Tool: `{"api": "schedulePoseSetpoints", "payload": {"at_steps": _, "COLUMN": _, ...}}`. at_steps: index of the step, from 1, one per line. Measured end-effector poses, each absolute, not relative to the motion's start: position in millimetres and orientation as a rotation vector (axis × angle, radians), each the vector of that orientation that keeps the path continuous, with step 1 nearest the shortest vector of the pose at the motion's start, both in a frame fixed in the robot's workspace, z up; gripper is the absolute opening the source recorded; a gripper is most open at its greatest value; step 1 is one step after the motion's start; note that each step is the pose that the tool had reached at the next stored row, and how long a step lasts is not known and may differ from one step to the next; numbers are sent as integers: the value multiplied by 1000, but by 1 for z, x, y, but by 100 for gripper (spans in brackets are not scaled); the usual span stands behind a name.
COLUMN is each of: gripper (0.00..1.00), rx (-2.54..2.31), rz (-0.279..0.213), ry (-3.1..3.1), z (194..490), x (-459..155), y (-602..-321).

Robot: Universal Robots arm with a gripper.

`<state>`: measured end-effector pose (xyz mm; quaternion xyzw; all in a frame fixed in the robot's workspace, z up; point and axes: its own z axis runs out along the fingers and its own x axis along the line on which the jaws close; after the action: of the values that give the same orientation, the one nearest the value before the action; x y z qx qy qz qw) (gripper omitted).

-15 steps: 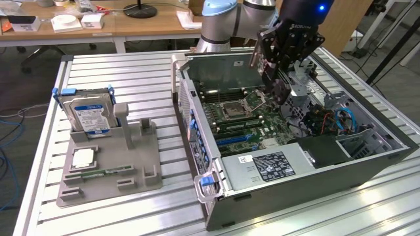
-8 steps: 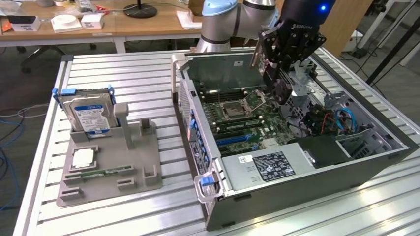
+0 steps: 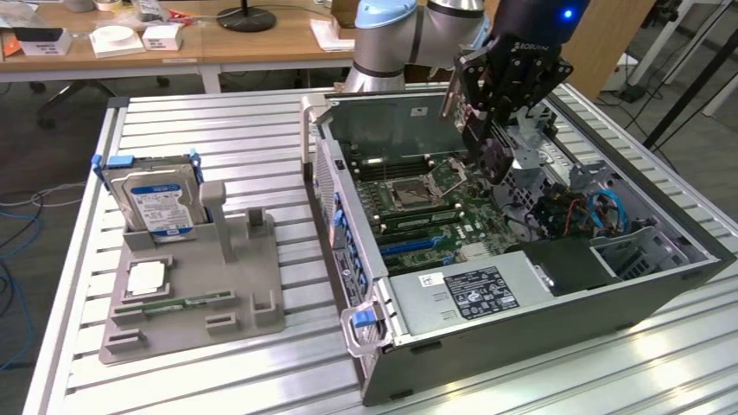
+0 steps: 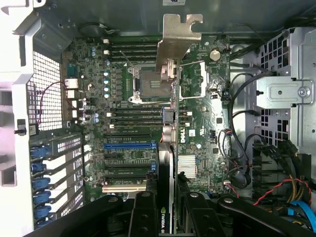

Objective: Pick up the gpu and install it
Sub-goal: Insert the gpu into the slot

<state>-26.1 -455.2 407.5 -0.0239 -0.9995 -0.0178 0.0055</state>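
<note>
- Exterior view: tool [image 3: 490,160] hangs over the open case [image 3: 554,320], at 3 o'clock from the drive [image 3: 155,207].
- Wrist view: tool pinches the gpu [image 4: 168,128] on edge, above the board [image 4: 197,133].

Exterior view is bright, even indoor light, nothing harsh. The slatted table [image 3: 680,354] goes nearly white with glare in the near corner on the exterior view's right. Inside the computer case [image 3: 645,285] it's a lot darker, with shadow pooled around the cables. A small blue light glows on the arm [image 3: 565,13]. In the wrist view the case's perforated wall blows out to a pinkish white, the motherboard [image 4: 133,143] is lit evenly, the metal bracket on the gpu [image 4: 173,54] catches a shine, and the gripper [image 4: 166,197] is basically a black silhouette.
</note>
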Motion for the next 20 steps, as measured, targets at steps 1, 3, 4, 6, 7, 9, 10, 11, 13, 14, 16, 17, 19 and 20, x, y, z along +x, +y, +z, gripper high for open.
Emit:
{"api": "schedulePoseSetpoints", "payload": {"at_steps": 1, "gripper": 26, "rx": -75, "rz": -56, "ry": -3129, "z": 408, "x": -26, "y": -455}}
{"api": "schedulePoseSetpoints", "payload": {"at_steps": 3, "gripper": 26, "rx": -74, "rz": -56, "ry": -3129, "z": 408, "x": -26, "y": -455}}
{"api": "schedulePoseSetpoints", "payload": {"at_steps": 4, "gripper": 26, "rx": -74, "rz": -56, "ry": -3129, "z": 408, "x": -26, "y": -455}}
{"api": "schedulePoseSetpoints", "payload": {"at_steps": 6, "gripper": 26, "rx": -71, "rz": -56, "ry": -3129, "z": 408, "x": -26, "y": -455}}
{"api": "schedulePoseSetpoints", "payload": {"at_steps": 7, "gripper": 26, "rx": -68, "rz": -55, "ry": -3129, "z": 408, "x": -26, "y": -455}}
{"api": "schedulePoseSetpoints", "payload": {"at_steps": 9, "gripper": 26, "rx": -60, "rz": -55, "ry": -3129, "z": 408, "x": -26, "y": -455}}
{"api": "schedulePoseSetpoints", "payload": {"at_steps": 10, "gripper": 26, "rx": -56, "rz": -55, "ry": -3129, "z": 408, "x": -26, "y": -455}}
{"api": "schedulePoseSetpoints", "payload": {"at_steps": 11, "gripper": 26, "rx": -52, "rz": -55, "ry": -3129, "z": 408, "x": -26, "y": -455}}
{"api": "schedulePoseSetpoints", "payload": {"at_steps": 13, "gripper": 26, "rx": -44, "rz": -55, "ry": -3129, "z": 408, "x": -26, "y": -455}}
{"api": "schedulePoseSetpoints", "payload": {"at_steps": 14, "gripper": 26, "rx": -39, "rz": -55, "ry": -3129, "z": 408, "x": -26, "y": -455}}
{"api": "schedulePoseSetpoints", "payload": {"at_steps": 16, "gripper": 26, "rx": -31, "rz": -55, "ry": -3129, "z": 408, "x": -26, "y": -455}}
{"api": "schedulePoseSetpoints", "payload": {"at_steps": 17, "gripper": 26, "rx": -26, "rz": -55, "ry": -3129, "z": 408, "x": -26, "y": -455}}
{"api": "schedulePoseSetpoints", "payload": {"at_steps": 19, "gripper": 26, "rx": -13, "rz": -55, "ry": -3129, "z": 408, "x": -26, "y": -455}}
{"api": "schedulePoseSetpoints", "payload": {"at_steps": 20, "gripper": 26, "rx": -5, "rz": -55, "ry": -3129, "z": 408, "x": -26, "y": -455}}
